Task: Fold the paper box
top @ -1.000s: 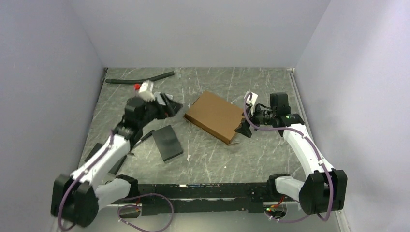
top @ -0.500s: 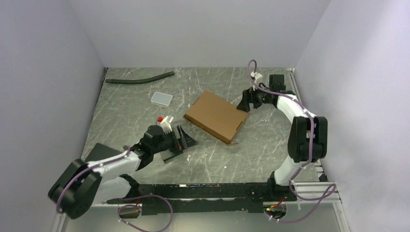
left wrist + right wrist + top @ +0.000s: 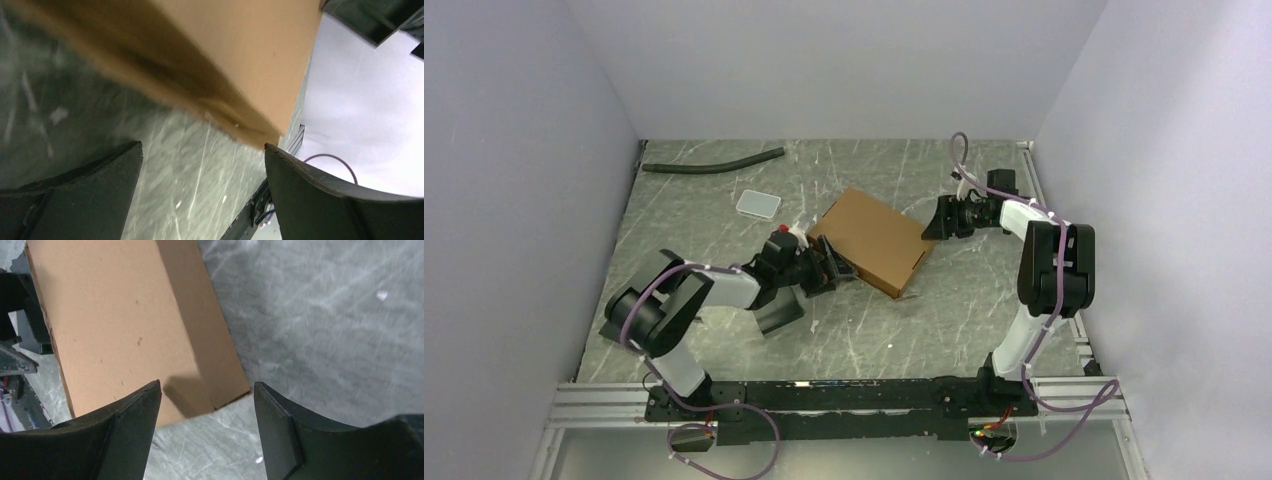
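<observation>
The paper box (image 3: 869,240), a shallow brown cardboard mailer, lies flat and closed in the middle of the table. My left gripper (image 3: 832,270) reaches low along the table at its near left edge, jaws open and empty. From the left wrist, the box (image 3: 240,50) hangs blurred just beyond the left gripper (image 3: 202,145), and one finger (image 3: 325,200) sits close under its corner. My right gripper (image 3: 934,222) hovers at the box's right corner, open. In the right wrist view the box (image 3: 130,325) lies ahead of the right gripper (image 3: 207,383), its corner showing between the fingertips, untouched.
A black hose (image 3: 714,162) lies at the back left. A small clear plastic lid (image 3: 757,204) sits left of the box. A black flat slab (image 3: 776,312) lies under my left forearm. White walls close in three sides, with a metal rail (image 3: 1034,185) along the right.
My left arm has come down from further back to the box's near left edge. The right gripper has shifted slightly nearer the box's right corner, and its jaws have narrowed somewhat.
</observation>
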Tool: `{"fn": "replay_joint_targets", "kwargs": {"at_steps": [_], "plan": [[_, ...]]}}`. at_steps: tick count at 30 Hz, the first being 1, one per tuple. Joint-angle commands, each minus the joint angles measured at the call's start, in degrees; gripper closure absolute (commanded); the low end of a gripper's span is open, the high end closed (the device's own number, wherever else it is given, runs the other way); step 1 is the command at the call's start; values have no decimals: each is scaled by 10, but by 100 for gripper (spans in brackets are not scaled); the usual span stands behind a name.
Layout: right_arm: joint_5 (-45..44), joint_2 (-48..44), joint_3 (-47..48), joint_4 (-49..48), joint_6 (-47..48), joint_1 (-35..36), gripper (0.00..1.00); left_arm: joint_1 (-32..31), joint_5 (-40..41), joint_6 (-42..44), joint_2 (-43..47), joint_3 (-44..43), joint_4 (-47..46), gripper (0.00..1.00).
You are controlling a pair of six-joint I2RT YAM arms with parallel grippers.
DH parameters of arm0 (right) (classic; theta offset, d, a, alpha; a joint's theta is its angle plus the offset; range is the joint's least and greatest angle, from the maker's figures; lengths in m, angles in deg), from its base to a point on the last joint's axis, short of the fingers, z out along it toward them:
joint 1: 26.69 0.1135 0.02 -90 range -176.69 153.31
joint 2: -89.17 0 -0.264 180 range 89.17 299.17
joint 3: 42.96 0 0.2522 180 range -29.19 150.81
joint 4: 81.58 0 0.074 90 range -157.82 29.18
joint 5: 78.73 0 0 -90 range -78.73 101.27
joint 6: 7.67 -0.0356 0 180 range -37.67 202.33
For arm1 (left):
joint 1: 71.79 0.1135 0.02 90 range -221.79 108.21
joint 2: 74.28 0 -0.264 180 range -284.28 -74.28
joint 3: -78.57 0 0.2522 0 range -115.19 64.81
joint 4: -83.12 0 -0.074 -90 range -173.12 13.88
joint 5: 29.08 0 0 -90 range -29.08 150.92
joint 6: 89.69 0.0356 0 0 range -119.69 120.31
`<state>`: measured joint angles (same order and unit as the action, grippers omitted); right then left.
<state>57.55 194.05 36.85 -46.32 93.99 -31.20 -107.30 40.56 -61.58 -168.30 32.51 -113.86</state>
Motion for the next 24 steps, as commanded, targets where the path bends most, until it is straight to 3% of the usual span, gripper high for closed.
{"fn": "replay_joint_targets", "kwargs": {"at_steps": [1, 5, 7, 13, 19, 24], "plan": [[24, -7, -26, 11, -7, -15, 30, -3, 4, -1, -43, -67, 37, 5], [24, -33, -52, 6, -13, -17, 33, -2, 20, 11, -66, -99, 88, 6], [29, -43, -68, 13, -15, -17, 37, 0, 19, 16, -78, -115, 116, 17], [45, -72, -124, 63, 15, -8, 45, 15, 5, 42, -110, -162, 161, 18], [45, -125, -153, 84, 29, 3, 43, 38, -4, 99, -124, -239, 241, 18], [-14, -203, -148, 65, 51, 1, 33, 42, 25, 144, -55, -211, 285, 16]]}}
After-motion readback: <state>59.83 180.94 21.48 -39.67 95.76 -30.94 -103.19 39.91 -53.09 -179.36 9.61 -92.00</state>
